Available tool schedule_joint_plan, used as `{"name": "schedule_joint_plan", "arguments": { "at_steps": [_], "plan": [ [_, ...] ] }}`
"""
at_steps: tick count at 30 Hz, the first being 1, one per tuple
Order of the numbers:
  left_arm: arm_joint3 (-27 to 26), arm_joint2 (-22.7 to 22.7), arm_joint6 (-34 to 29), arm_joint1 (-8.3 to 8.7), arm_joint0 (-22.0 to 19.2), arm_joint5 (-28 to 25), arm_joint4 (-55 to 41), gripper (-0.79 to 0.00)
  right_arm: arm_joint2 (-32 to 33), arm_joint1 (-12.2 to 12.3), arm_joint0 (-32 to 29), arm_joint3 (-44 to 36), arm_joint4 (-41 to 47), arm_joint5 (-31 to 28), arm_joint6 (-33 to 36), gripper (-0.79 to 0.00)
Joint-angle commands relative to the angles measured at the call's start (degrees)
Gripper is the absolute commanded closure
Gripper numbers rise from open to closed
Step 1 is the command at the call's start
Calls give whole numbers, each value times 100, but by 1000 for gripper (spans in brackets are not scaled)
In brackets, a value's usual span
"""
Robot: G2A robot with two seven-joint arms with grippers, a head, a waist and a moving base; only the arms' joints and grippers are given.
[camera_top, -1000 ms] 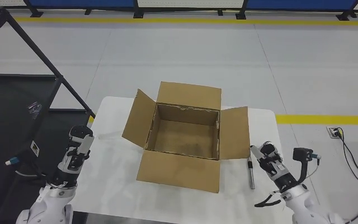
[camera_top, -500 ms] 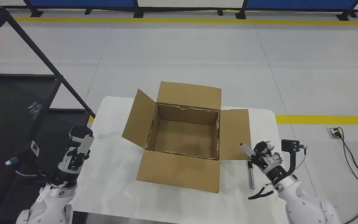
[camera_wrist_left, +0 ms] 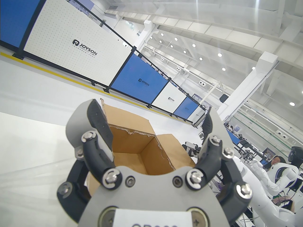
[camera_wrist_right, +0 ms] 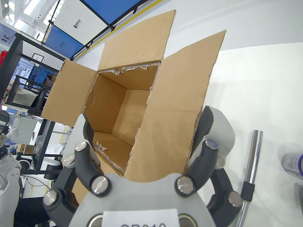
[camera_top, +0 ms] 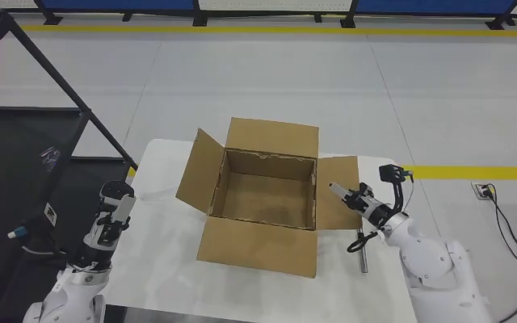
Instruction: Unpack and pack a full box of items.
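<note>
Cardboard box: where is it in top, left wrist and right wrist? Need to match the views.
Top view: cardboard box mid-table, flaps open.
Left wrist view: box beyond the open left hand, framed between its fingers.
Right wrist view: box just beyond the open right hand, nearest flap between its fingers.
Shared landmark: the white table under the box.

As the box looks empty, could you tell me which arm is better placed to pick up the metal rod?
Right, probably: the right gripper hangs open beside the box, near the rod; the left gripper sits on the box's left side.
</note>
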Motion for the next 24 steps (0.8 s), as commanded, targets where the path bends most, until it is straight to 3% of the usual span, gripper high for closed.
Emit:
{"name": "schedule_joint_plan", "arguments": {
  "at_steps": [1, 11, 24],
  "plan": [
    [0, 0, 0, 0, 0, 0, 0, -785, -64, 1, 104, 90, -22, 30, -9, -785],
    [0, 0, 0, 0, 0, 0, 0, -785, -52, 43, 141, 88, -114, 181, -136, -785],
    [0, 0, 0, 0, 0, 0, 0, -785, 955, 196, -1637, -1411, -707, 247, -600, -785]
  ]
}}
